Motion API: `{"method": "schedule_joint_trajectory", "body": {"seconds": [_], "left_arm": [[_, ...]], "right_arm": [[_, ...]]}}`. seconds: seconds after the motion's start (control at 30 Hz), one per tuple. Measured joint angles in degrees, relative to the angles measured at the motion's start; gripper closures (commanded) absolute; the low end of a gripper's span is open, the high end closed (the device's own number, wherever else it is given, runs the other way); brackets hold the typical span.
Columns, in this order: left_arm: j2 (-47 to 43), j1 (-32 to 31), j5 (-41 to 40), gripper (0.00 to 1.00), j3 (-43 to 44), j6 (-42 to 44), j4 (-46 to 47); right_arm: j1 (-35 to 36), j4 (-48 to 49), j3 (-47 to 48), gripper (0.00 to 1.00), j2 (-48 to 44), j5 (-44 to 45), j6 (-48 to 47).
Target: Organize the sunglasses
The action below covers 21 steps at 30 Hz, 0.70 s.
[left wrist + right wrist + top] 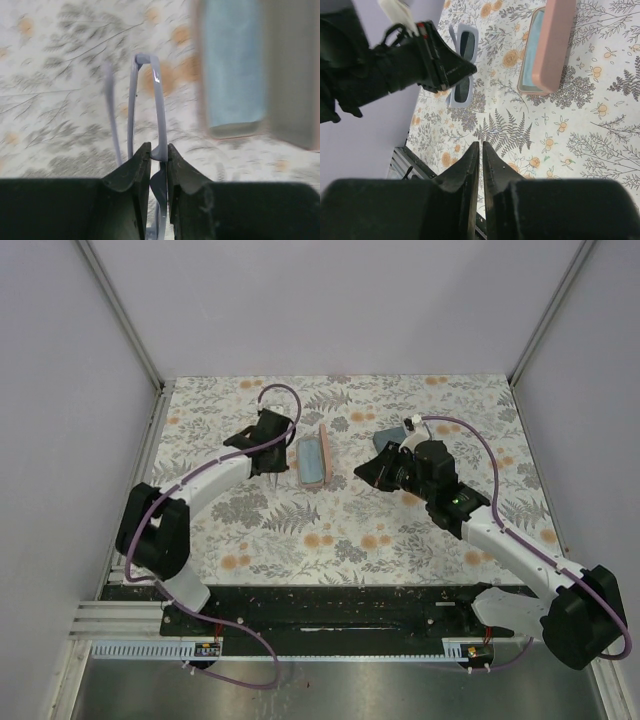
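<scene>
A pair of sunglasses with a whitish-grey frame and dark lenses hangs in my left gripper, which is shut on its thin frame. In the top view the left gripper is just left of an open pink case lined with light blue. My right gripper hovers over the floral table with only a thin slit between its fingers and nothing in it. Seen from above, the right gripper is right of the pink case. The black-framed pair is out of view.
A grey-blue case lies beside the right wrist. The pink case lies open with its lid raised, and its blue-lined tray is right of the held glasses. Grey walls close in the floral table on three sides.
</scene>
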Motion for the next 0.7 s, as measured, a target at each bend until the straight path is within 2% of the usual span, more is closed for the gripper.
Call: {"method": "schedule_joint_trajectory", "body": {"seconds": [0.17, 0.27, 0.3, 0.33, 0.47, 0.57, 0.7], "left_arm": [[9.5, -4.5, -19.3, 0.72, 3.4, 0.0, -14.9], [17.6, -7.5, -26.5, 0.36, 7.1, -1.0, -20.9], [19.6, -8.2, -27.7, 0.29, 7.8, -1.4, -22.4], [21.7, -8.8, -29.3, 0.27, 8.5, -1.7, -24.0], [22.1, -10.2, -30.3, 0.27, 10.1, -2.0, -26.5], [20.2, -10.5, -26.4, 0.27, 9.5, -1.6, -25.5], [11.4, -9.3, -18.1, 0.28, 4.3, -0.9, -20.6]], "right_arm": [[-0.1, 0.0, 0.0, 0.86, 0.2, 0.0, -0.2], [-0.5, -0.1, 0.0, 0.86, 0.5, -0.2, -0.2], [-0.7, -0.3, 0.0, 0.86, 0.5, -0.3, -0.2], [-0.9, -0.5, 0.0, 0.86, 0.5, -0.3, -0.2], [-1.6, -0.9, 0.0, 0.86, 0.5, -0.5, -0.2], [-2.3, -1.0, -0.1, 0.86, 0.5, -0.7, -0.2], [-3.2, -1.3, -0.1, 0.86, 0.3, -0.8, -0.3]]}}
